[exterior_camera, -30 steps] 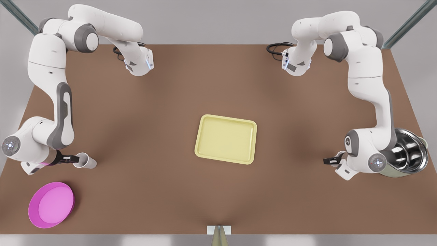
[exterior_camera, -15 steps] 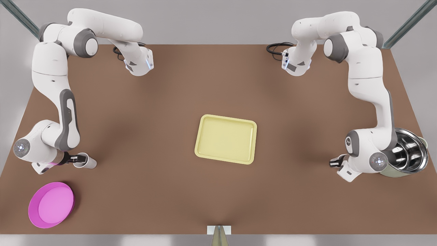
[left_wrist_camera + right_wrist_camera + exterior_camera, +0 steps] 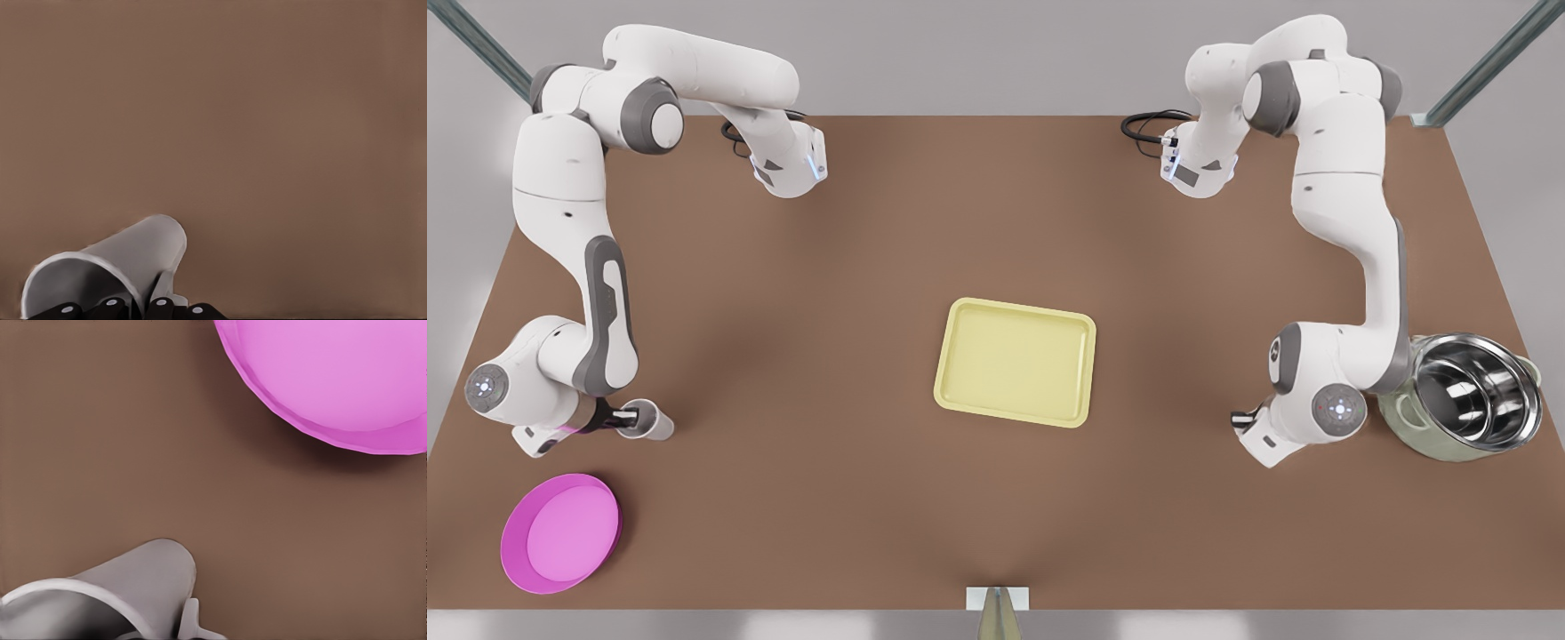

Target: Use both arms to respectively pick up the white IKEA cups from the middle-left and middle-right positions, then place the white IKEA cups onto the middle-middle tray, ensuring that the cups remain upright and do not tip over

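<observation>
On the front view's left, near the pink bowl, one white cup is pinched at its rim by the right gripper. On the front view's right, beside the steel pot, the other cup is pinched by the left gripper. The yellow tray is set between them.

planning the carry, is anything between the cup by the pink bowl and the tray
Nothing visible: bare table lies between the cup, held by the right end effector, and the tray. The pink bowl sits off that line.
</observation>
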